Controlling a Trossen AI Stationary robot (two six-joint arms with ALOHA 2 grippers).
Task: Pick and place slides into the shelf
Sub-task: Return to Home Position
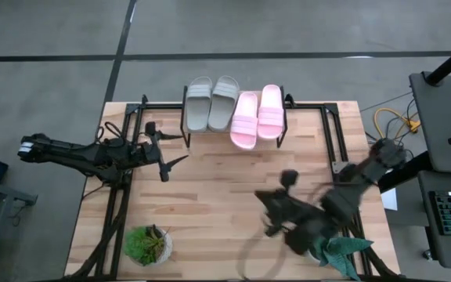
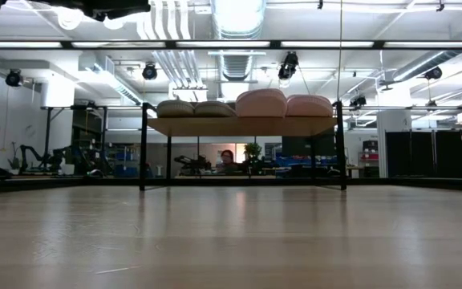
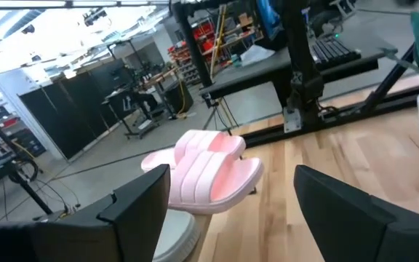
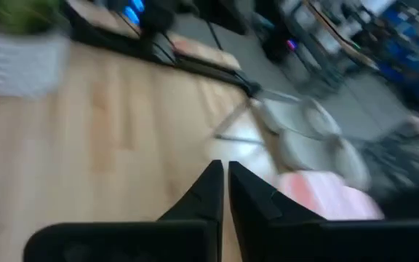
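i'm seeing the grey slides (image 1: pixel 211 103) and pink slides (image 1: pixel 257 116) sitting side by side on the shelf (image 1: pixel 185 125). the left gripper (image 1: pixel 185 148) is hovering spread-fingered just beside it, while the right gripper (image 1: pixel 268 207) is hanging blurred over the table (image 1: pixel 210 204).

The shelf (image 2: pixel 239 126) at the far edge of the table (image 1: pixel 210 196) is filled by slides (image 1: pixel 245 121); the middle is left bare; the near-left corner is taken by a potted plant (image 1: pixel 147 244).

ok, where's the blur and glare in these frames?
High view: the right arm, over the table's right side, is motion-smeared; the left arm at the left edge is crisp. Right wrist view: everything past the right gripper streaks, pink slides included. Low view: ceiling lights blow out, backlighting the shelf. Left wrist view: ceiling lights blow out along the top, with a dark blur at the top right.
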